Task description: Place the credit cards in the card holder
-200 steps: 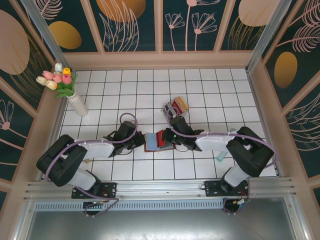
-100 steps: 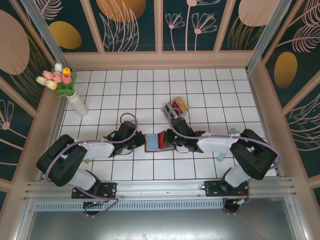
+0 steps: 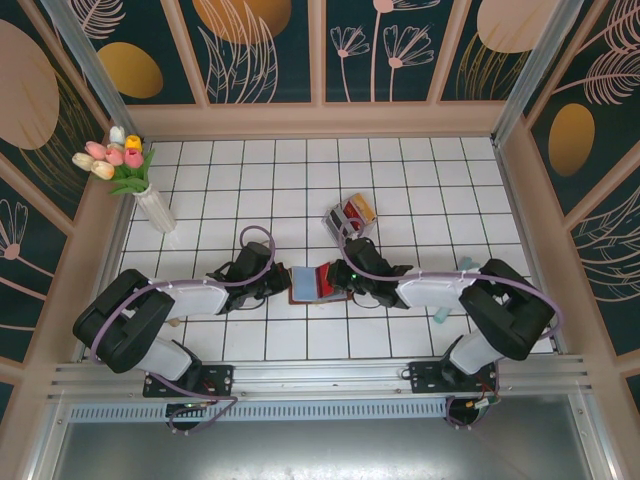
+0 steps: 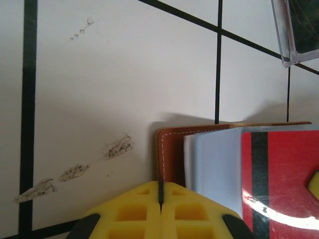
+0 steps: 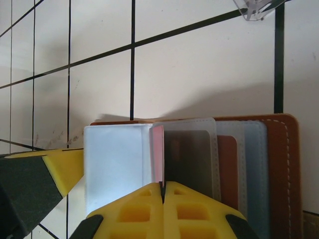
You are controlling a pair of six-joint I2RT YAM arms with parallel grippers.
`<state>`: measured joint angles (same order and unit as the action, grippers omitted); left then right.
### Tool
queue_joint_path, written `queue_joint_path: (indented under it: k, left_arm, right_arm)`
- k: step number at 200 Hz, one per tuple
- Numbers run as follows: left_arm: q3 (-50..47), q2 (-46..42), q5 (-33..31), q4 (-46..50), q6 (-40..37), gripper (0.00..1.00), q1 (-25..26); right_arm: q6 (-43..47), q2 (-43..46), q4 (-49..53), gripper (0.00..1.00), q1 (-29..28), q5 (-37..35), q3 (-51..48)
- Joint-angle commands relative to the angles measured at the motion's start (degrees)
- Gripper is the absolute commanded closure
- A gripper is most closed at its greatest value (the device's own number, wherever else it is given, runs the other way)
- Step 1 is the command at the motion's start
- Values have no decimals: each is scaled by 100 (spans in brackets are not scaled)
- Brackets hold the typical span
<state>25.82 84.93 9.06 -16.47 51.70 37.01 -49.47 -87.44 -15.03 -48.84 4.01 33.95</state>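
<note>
One red plastic credit card (image 5: 158, 149), pinched tight at the right gripper's (image 5: 163, 185) tips, meets the brown leather wallet's (image 5: 289, 164) sleeves; left gripper (image 4: 160, 191) clamps the wallet edge. Looks unseated, others left.

Left wrist view's edge cuts off the red card (image 4: 291, 164).

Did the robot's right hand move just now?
Yes. The right gripper has pulled back a little toward the near side, leaving a wider gap between it and the clear card tray.
</note>
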Motion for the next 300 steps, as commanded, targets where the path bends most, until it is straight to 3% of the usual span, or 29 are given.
queue_joint_path:
  k: [1,109,142,237,300]
  left_arm:
    - [-43,79,149,-140,42,100,-1]
    - [-25,103,228,-161,56,100,5]
    - [-120,77,258,-227,107,100,3]
    - [-225,44,383,-351,198,100,0]
    - [-306,-69,228,-316,235,100,2]
  right_arm:
    - [-36,-277,-98,100,-49,185,-169]
    - [-126,-677,-287,100,-21,723,23]
    - [-336,-666,-916,100,25,1028,-214]
    - [-994,-1365,-959,100,-187,1048,366]
    - [-478,-710,352,77,-171,508,584]
